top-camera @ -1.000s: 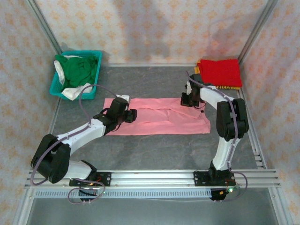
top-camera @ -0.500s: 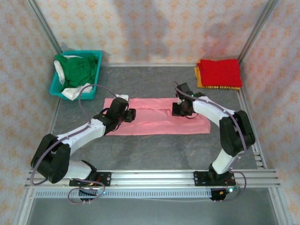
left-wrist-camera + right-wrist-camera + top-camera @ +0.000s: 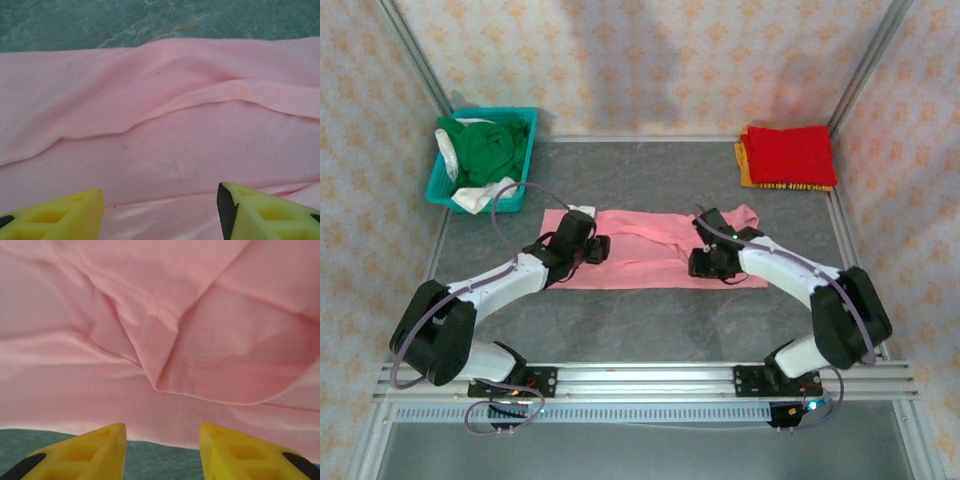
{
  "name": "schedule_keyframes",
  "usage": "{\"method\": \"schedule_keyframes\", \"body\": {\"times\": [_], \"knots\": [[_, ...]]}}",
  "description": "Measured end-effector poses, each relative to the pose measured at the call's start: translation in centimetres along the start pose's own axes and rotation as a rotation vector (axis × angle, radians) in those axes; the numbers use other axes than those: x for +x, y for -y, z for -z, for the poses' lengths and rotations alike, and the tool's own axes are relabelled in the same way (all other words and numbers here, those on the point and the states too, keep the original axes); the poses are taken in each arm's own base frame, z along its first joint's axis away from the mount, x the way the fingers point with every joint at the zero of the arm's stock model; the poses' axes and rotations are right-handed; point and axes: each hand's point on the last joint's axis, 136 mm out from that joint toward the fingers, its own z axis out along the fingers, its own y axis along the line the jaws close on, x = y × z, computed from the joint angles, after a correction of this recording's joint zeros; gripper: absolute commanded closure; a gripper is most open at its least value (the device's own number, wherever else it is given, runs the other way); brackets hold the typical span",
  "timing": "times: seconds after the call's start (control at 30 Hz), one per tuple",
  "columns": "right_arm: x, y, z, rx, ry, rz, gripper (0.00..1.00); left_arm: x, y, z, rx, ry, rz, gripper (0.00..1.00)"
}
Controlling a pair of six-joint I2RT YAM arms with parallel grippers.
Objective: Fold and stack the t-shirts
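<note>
A light pink t-shirt [image 3: 640,250] lies spread lengthwise in the middle of the table, with creases and a folded flap [image 3: 200,365] on its right part. My left gripper [image 3: 597,249] [image 3: 160,212] hovers low over the shirt's left part, open, with only cloth under its yellow fingers [image 3: 260,215]. My right gripper [image 3: 706,263] [image 3: 162,442] is at the shirt's near edge, open, with nothing between its fingers [image 3: 95,452]; bare table shows in the gap. A folded red t-shirt [image 3: 788,152] lies on an orange-yellow one [image 3: 744,166] at the back right.
A teal basket [image 3: 528,128] at the back left holds a crumpled dark green shirt [image 3: 482,150] and a white one [image 3: 472,198]. Patterned walls and metal frame posts close in the table. Both arm bases sit on the rail [image 3: 640,378] at the near edge.
My right gripper came from the shirt's far edge toward its near edge, drawing pink cloth along, then opened and let go. The left arm has stayed put.
</note>
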Motion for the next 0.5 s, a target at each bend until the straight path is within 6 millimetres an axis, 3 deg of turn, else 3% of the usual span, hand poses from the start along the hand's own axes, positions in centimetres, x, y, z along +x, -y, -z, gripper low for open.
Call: {"method": "schedule_keyframes", "body": {"times": [0.1, 0.2, 0.27, 0.5], "knots": [[-3.5, 1.2, 2.4, -0.055, 0.125, -0.127, 0.56, -0.2, 0.3, 0.1, 0.015, 0.003, 0.000, 0.37], [-6.5, 4.4, 3.3, -0.055, 0.207, -0.278, 0.57, -0.6, 1.2, 0.5, 0.063, 0.010, -0.014, 0.37], [-7.4, 6.1, 3.0, -0.020, 0.210, -0.328, 0.60, -0.9, 2.2, 0.9, 0.098, 0.017, -0.041, 0.36], [-8.1, 6.7, 0.1, 0.054, 0.134, -0.294, 0.59, -0.7, 5.6, 1.8, 0.174, 0.029, -0.152, 0.36]]}}
